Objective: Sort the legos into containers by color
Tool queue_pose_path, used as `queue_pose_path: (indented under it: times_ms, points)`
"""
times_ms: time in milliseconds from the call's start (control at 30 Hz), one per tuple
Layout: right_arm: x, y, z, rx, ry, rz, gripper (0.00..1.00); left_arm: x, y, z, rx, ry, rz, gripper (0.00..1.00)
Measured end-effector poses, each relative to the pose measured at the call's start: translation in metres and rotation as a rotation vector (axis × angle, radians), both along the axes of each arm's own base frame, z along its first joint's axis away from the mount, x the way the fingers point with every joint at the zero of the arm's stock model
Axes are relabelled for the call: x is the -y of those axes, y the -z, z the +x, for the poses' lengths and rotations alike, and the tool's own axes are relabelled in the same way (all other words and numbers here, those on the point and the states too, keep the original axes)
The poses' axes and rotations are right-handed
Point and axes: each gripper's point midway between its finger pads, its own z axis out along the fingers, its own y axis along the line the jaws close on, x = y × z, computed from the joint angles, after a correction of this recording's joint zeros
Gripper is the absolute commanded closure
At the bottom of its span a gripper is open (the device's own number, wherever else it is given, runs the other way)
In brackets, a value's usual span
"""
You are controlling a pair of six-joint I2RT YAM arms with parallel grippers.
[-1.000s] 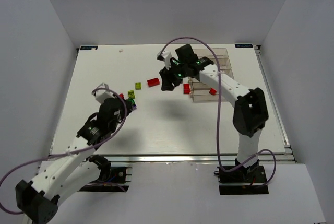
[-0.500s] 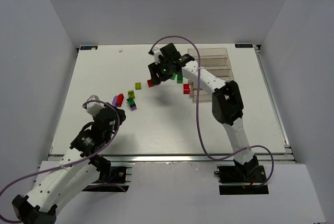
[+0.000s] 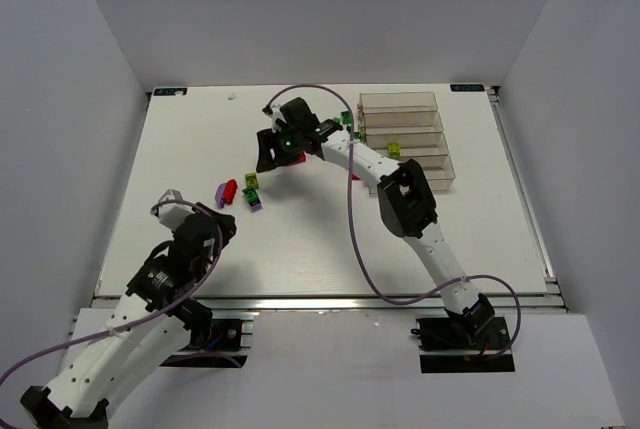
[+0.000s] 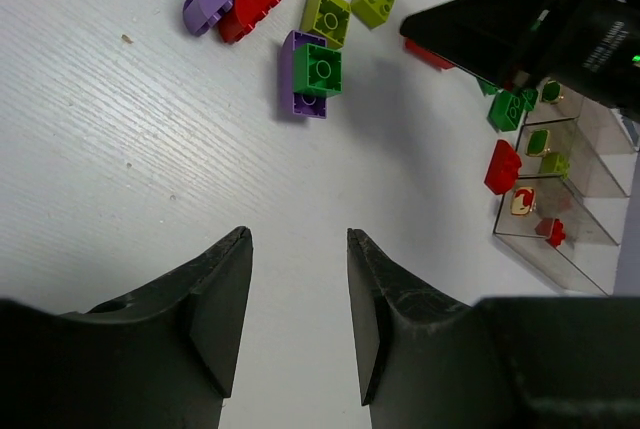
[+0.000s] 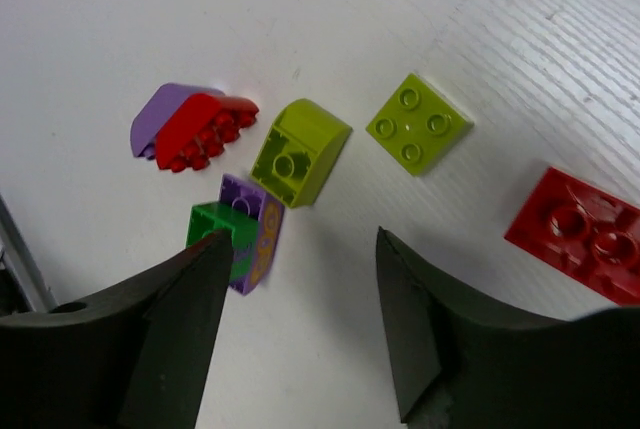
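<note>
Small plastic legos (image 5: 298,152) (red, green, purple, yellow-green) lie loose mid-table, left of the clear four-bin containers (image 3: 420,164) at far right. Pick step: right gripper (image 5: 300,239) hangs over them, jaws wide, empty; left gripper (image 4: 298,239) parted, empty. Next: centre on one brick. Right wrist view shows studs but no bins; left wrist view shows bricks already binned.

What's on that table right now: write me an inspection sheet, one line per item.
Surface: white table, flat.
Job's things: loose legos clustered mid-table, purple, red, green and yellow-green; containers at the far right, a few bricks inside.
Clutter: one small white speck near the far edge.
Grippers: left gripper open, empty, over bare table; right gripper open, empty, above the loose bricks.
Cables: a purple cable loops off each arm.
Surroundings: plain white walls on three sides.
</note>
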Motion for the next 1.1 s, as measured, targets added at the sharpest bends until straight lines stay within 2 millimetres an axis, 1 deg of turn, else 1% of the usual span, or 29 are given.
queue_pose_path:
  times_ms: [33, 67, 133, 233, 300, 500, 633, 733, 900, 1000, 1100]
  points:
    - [-0.005, 0.004, 0.001, -0.001, 0.01, 0.0, 0.3, -0.001, -0.002, -0.001, 0.005, -0.002, -0.006, 0.47]
    - [-0.009, 0.009, 0.002, 0.002, 0.022, -0.004, 0.29, -0.002, -0.003, -0.003, 0.012, -0.005, -0.014, 0.47]
    - [-0.014, 0.019, 0.004, 0.009, 0.046, -0.017, 0.29, -0.004, -0.007, -0.006, 0.023, -0.01, -0.028, 0.47]
    - [-0.019, 0.029, 0.007, 0.033, 0.085, -0.04, 0.31, -0.008, -0.011, -0.01, 0.037, -0.022, -0.045, 0.47]
    - [-0.02, 0.032, 0.015, 0.064, 0.128, -0.055, 0.33, -0.01, -0.013, -0.012, 0.047, -0.031, -0.054, 0.47]
    - [-0.017, 0.034, 0.045, 0.168, 0.256, -0.087, 0.34, -0.016, -0.018, -0.016, 0.063, -0.05, -0.057, 0.46]
    - [-0.015, 0.036, 0.056, 0.207, 0.3, -0.096, 0.34, -0.018, -0.018, -0.016, 0.061, -0.056, -0.05, 0.45]
    - [-0.017, 0.041, 0.058, 0.224, 0.314, -0.105, 0.34, -0.018, -0.017, -0.016, 0.061, -0.057, -0.048, 0.44]
    - [-0.029, 0.05, 0.053, 0.248, 0.313, -0.114, 0.3, -0.02, -0.019, -0.017, 0.071, -0.062, -0.051, 0.44]
    - [-0.034, 0.053, 0.051, 0.276, 0.309, -0.119, 0.34, -0.022, -0.022, -0.018, 0.083, -0.066, -0.056, 0.44]
    - [-0.035, 0.054, 0.05, 0.306, 0.314, -0.142, 0.38, -0.023, -0.023, -0.019, 0.092, -0.072, -0.059, 0.44]
